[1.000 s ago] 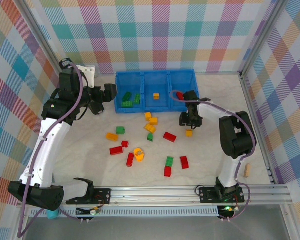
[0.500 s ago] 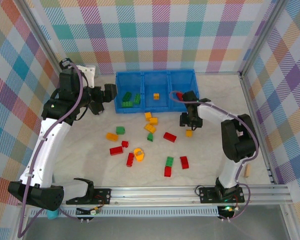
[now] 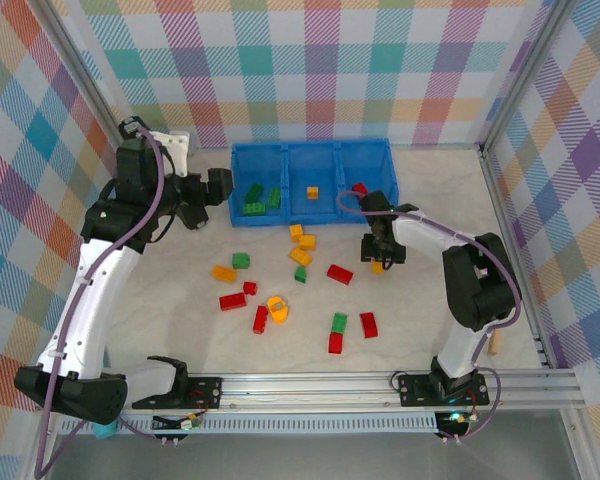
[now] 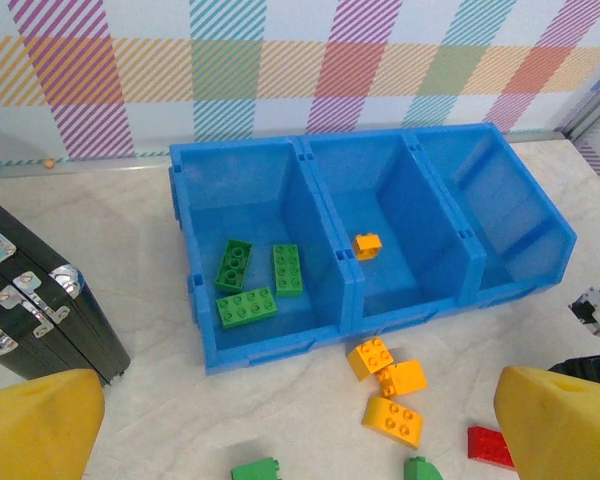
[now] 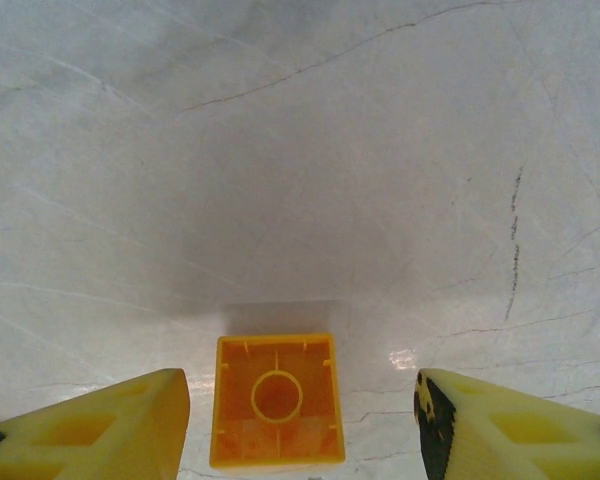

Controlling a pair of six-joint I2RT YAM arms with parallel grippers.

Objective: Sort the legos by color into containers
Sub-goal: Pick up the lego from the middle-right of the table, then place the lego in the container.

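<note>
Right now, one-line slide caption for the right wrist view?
Right claw open astride an upturned orange lego on the pale table, gaps on both sides.

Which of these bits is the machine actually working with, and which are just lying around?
Part of the job:
bright blue three-compartment plastic tray
small red, green and yellow-orange plastic studded bricks, most loose on the table, some in the tray

Just lying about:
black rectangular case with metal latches
small tan cork-like cylinder near the table's right edge
</note>
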